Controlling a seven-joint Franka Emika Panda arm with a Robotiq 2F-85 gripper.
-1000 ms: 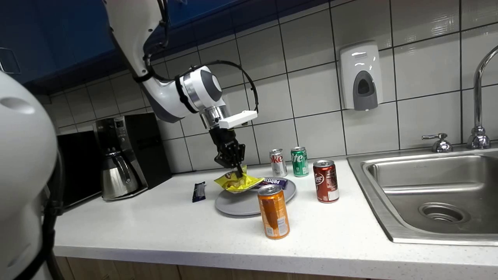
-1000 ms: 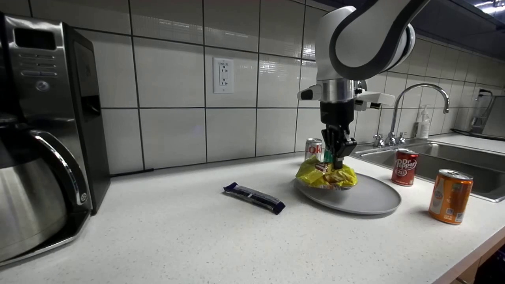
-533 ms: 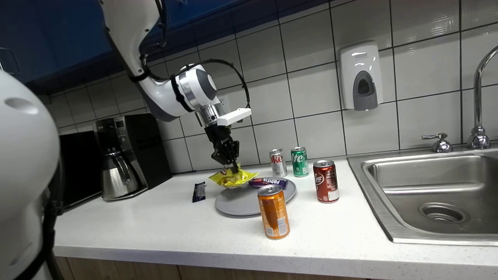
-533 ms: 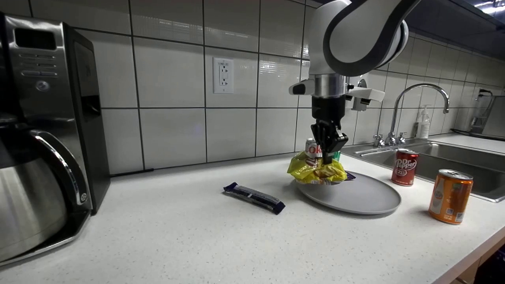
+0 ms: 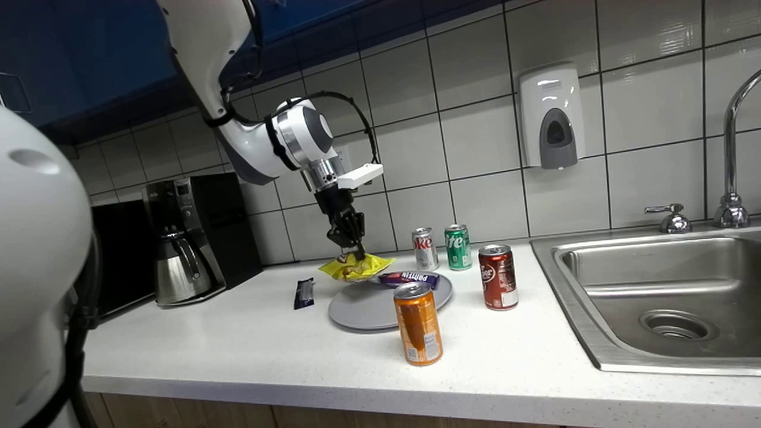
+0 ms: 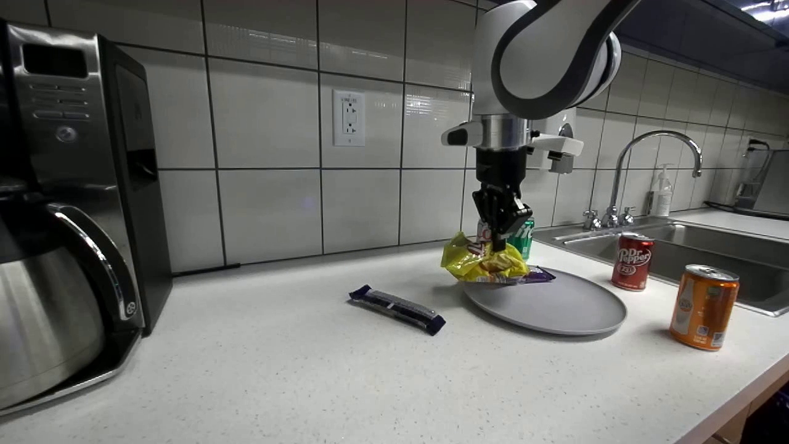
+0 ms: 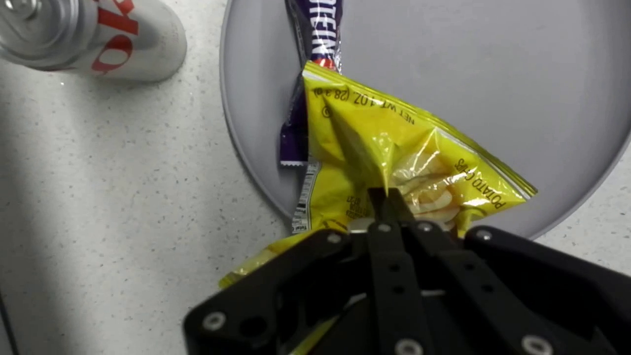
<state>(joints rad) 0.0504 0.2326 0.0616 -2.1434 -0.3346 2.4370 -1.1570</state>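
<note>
In the wrist view, your gripper (image 7: 386,195) has its jaws pressed together, pinching a fold of the bag (image 7: 360,133); that bag is yellow, reads POTATO CHIPS, and overlaps the plate (image 7: 468,64) and the purple bar (image 7: 323,29) lying on it; part reaches past the rim, over the counter (image 7: 197,172), where the Coke can (image 7: 118,49) stands near the plate.

In an exterior view, you have the bag at the plate's far rim; the Sprite can (image 5: 458,246) stands beside the Coke can near the wall (image 5: 475,142); the Dr Pepper can (image 5: 498,278) is nearer the sink (image 5: 630,261); the orange can (image 5: 419,324) stands on the plate's near side.

In an exterior view, you see the bag and gripper hide most of the Coke can; the loose bar (image 6: 397,309) lies between plate and coffee maker (image 6: 126,203); whether the bag touches the plate, you cannot tell.
</note>
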